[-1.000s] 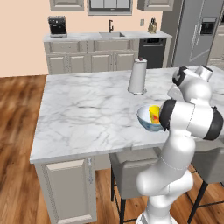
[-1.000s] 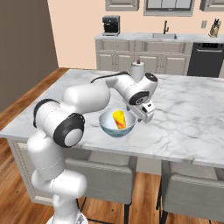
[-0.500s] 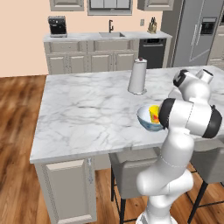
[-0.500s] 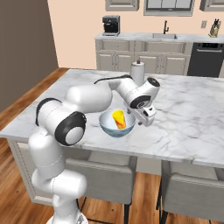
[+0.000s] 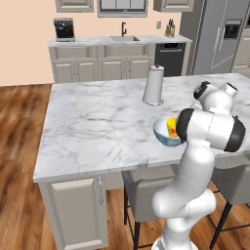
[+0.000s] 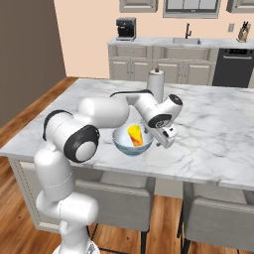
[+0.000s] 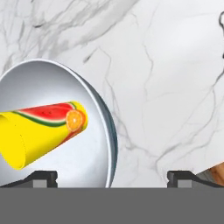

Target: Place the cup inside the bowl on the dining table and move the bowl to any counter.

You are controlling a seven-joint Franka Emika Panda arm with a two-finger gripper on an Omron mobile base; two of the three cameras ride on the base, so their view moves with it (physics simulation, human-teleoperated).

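The gripper hangs low over the bowl's near side with its 2 dark fingertips spread wide apart and holding nothing; in the hand view one tip sits over the bowl's inside and the other over bare marble, so the rim runs between them. The cup already lies tipped on its side inside the bowl, so the step in hand looks like gripping the bowl to carry it off. To do that well, the arm should probably drop straight down until the tips straddle the thin wall, then close firmly, because the wall curves and looks smooth and glossy, and a shallow pinch could slip. The cup is a tapered yellow tumbler with a watermelon and orange print, free to roll, so a level, slow lift seems wise. The bowl is round, white inside and blue-grey outside, resting near the front edge of the dining table, a hard veined marble slab. Farther off stands a paper-towel roll, and beyond it the counter along the wall.
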